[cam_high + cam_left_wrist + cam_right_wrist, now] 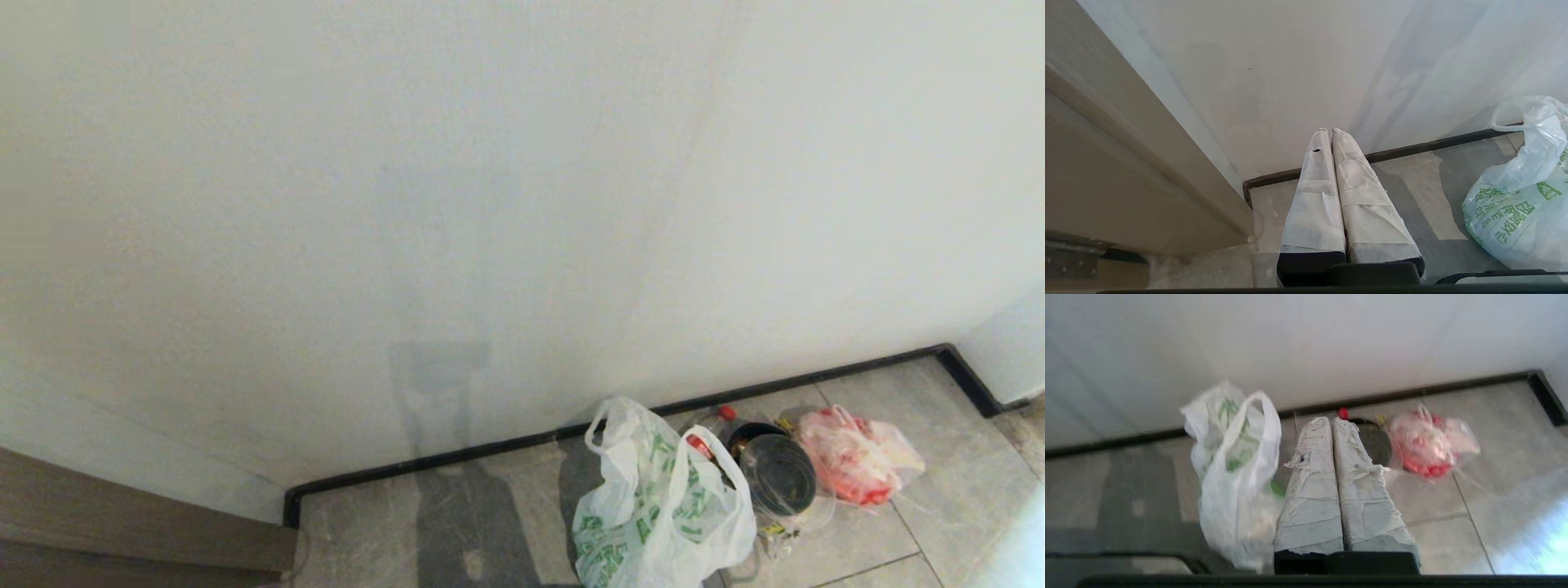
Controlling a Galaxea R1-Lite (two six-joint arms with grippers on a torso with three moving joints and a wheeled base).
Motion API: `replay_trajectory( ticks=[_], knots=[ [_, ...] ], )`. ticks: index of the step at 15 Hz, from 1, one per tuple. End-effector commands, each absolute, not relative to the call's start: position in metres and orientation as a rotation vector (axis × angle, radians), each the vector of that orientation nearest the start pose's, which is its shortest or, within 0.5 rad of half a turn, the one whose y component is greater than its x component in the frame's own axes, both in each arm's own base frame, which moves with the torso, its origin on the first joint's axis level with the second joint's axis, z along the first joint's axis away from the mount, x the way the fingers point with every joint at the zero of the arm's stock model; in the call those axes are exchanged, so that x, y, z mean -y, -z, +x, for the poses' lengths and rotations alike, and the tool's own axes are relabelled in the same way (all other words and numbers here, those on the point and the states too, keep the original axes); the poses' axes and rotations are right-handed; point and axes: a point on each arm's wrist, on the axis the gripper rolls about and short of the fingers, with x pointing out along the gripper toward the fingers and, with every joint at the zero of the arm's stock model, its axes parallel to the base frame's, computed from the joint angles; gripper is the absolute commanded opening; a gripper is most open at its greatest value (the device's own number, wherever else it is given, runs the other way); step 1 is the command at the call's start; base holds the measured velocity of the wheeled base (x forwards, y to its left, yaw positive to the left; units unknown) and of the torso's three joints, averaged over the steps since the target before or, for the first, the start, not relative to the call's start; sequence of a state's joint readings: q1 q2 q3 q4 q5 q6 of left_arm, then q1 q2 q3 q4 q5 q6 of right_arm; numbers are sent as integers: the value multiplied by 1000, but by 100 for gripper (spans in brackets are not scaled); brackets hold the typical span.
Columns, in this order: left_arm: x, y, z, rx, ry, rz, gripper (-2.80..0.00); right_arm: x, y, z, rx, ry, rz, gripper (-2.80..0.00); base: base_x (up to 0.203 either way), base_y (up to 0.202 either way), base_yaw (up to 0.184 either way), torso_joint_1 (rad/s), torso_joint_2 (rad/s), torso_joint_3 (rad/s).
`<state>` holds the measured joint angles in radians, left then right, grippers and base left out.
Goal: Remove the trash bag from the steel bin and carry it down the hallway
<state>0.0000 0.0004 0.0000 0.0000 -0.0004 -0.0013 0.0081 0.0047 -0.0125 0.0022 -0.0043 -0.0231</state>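
At the near edge of your right wrist view, the right gripper [1332, 420] points out over the tiled floor [1453, 498] with its two tape-wrapped fingers [1310, 490] pressed together and nothing between them. Just beside those fingers stands the trash bag [1231, 469], white with green print, slumped on the tiles with one loop handle raised (no gripper touches it). Past the fingertips you see a dark round container [1374, 443] with a red cap [1343, 413] near it, and next to that a translucent bag with red contents [1427, 451], all close to the dark baseboard [1412, 392] under the pale wall [1306, 343]. Your left gripper [1330, 130] likewise has its wrapped fingers closed together and empty, aimed at the baseboard corner beside a wooden door frame [1126, 163]. From the head view, neither arm shows; the trash bag [661, 498] sits to the left of the other items.
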Motion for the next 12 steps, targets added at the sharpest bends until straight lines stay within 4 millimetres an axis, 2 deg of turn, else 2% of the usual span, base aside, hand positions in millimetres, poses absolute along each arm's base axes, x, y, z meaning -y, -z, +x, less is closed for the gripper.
replay_trajectory(
  ticks=[1,5,7,12],
  knots=[
    [0,-76,-23,0,0,-2,-280,0,-76,-26,51,-6,-19,-280,0,0,0,0,0,0],
    [0,-76,-23,-2,0,-2,-280,0,-75,-26,45,-9,-63,-280,0,0,0,0,0,0],
    [0,-76,-23,0,0,-2,-280,0,-76,-26,49,-6,3,-280,0,0,0,0,0,0],
    [0,-76,-23,0,1,4,-280,0,-76,-26,51,-5,3,-280,0,0,0,0,0,0]
  ],
)
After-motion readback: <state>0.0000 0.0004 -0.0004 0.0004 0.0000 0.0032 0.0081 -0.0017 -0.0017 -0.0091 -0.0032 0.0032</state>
